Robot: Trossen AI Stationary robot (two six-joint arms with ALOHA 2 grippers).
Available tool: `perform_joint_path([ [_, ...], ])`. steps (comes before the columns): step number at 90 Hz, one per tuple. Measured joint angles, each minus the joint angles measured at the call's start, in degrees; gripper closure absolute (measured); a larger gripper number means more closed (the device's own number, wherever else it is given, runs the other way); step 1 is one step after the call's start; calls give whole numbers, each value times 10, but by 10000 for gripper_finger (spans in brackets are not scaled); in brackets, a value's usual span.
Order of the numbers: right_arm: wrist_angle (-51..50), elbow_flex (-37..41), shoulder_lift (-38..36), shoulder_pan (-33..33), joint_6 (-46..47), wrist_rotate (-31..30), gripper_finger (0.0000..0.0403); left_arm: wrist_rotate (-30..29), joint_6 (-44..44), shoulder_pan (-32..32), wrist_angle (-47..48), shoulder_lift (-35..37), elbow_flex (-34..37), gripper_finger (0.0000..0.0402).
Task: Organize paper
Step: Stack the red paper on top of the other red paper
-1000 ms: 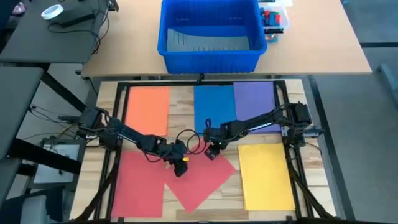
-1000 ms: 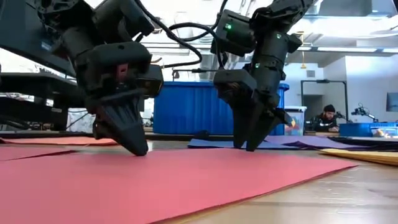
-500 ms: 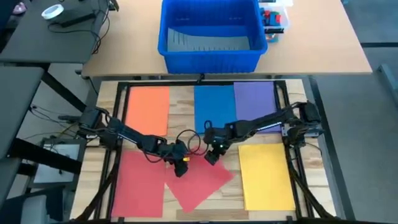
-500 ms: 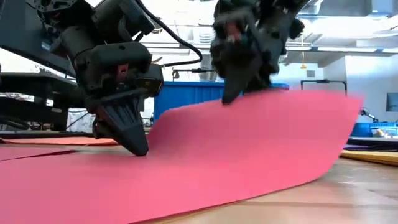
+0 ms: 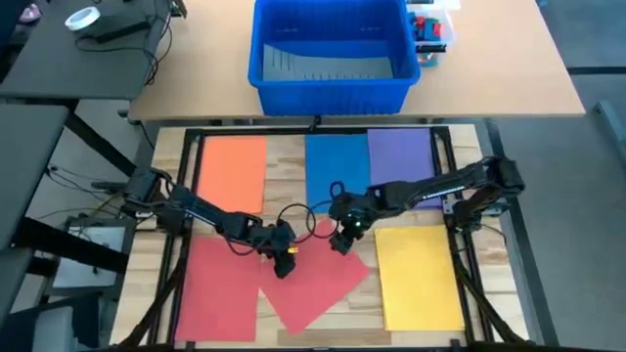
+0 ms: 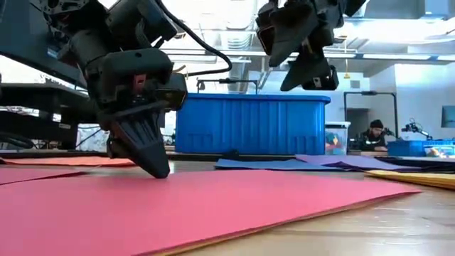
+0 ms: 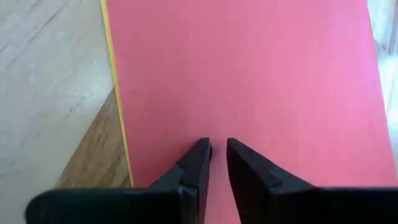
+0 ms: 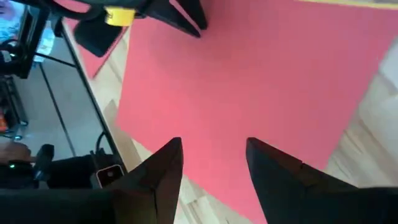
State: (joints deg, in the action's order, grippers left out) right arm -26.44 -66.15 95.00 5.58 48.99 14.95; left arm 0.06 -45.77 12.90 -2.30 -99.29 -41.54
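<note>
1. straightening the skewed red sheet (image 5: 315,282) looks to be the step in hand: it lies flat but turned at an angle in the near middle of the table (image 5: 290,161), overlapping a second red sheet (image 5: 217,293) that sits square at the near left.
2. the left gripper (image 5: 283,266) stands tip-down on the skewed sheet, fingers nearly together with only a thin gap and nothing between them, so it seems to pin the paper in place.
3. the right gripper (image 5: 347,242) hangs above the sheet's far corner, clear of the paper in the low view, fingers spread apart and empty.
4. the other sheets lie tidy: orange (image 5: 232,171) at far left, blue (image 5: 335,168) and purple (image 5: 403,156) side by side at far right, yellow (image 5: 419,277) at near right.
5. the next move, i judge, calls for the right gripper to come down on the free corner and swing or drag the sheet square, while the left tip acts as pivot; pressing too hard could crease thin paper.
</note>
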Motion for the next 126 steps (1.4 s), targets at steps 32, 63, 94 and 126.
perform_joint_path([
  [32,20,0,126,-63,-29,-114,237,-11,-15,-2,-49,-1,1,360],
  [63,37,0,136,-101,-54,-181,237,-6,-19,-2,-46,-1,0,359],
  [94,49,-1,156,-74,-55,-156,237,-4,-16,-4,-46,0,1,359],
  [126,75,1,140,-62,-43,-109,237,-4,-10,-4,-46,0,0,359],
])
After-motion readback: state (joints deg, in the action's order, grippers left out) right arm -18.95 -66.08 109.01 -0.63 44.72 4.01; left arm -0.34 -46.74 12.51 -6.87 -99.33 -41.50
